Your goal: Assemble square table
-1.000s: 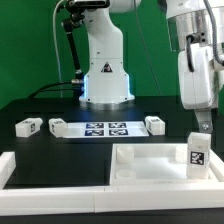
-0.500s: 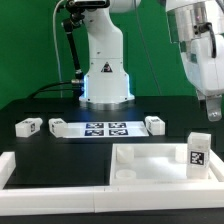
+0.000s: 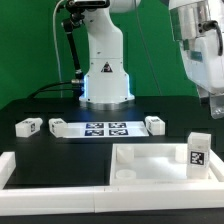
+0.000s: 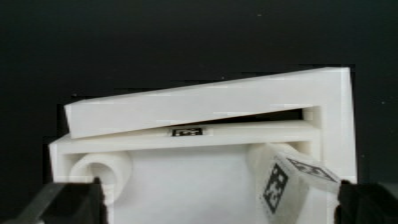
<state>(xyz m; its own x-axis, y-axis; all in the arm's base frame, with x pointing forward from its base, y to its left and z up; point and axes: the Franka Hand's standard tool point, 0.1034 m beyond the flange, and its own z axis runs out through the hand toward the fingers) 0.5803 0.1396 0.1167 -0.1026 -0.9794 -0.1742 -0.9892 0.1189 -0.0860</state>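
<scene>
The square tabletop (image 3: 150, 160) is a white slab with a raised rim, lying at the front on the exterior view's right. One white leg (image 3: 196, 155) with a tag stands upright in its right corner. Three more legs lie on the black table: two on the left (image 3: 27, 126) (image 3: 58, 125) and one by the marker board's right end (image 3: 154, 124). My gripper (image 3: 213, 106) hangs open and empty above the upright leg, apart from it. In the wrist view the gripper (image 4: 222, 205) is spread wide over the tabletop (image 4: 196, 165), with the upright leg (image 4: 294, 185) between the fingers and untouched.
The marker board (image 3: 105, 129) lies in the middle at the foot of the robot's white base (image 3: 105, 75). A long white border rail (image 3: 55, 168) runs along the front and left. A tag (image 4: 189, 130) shows on the tabletop's outer wall.
The gripper has risen up and to the exterior view's right. The leg stays standing on the tabletop.
</scene>
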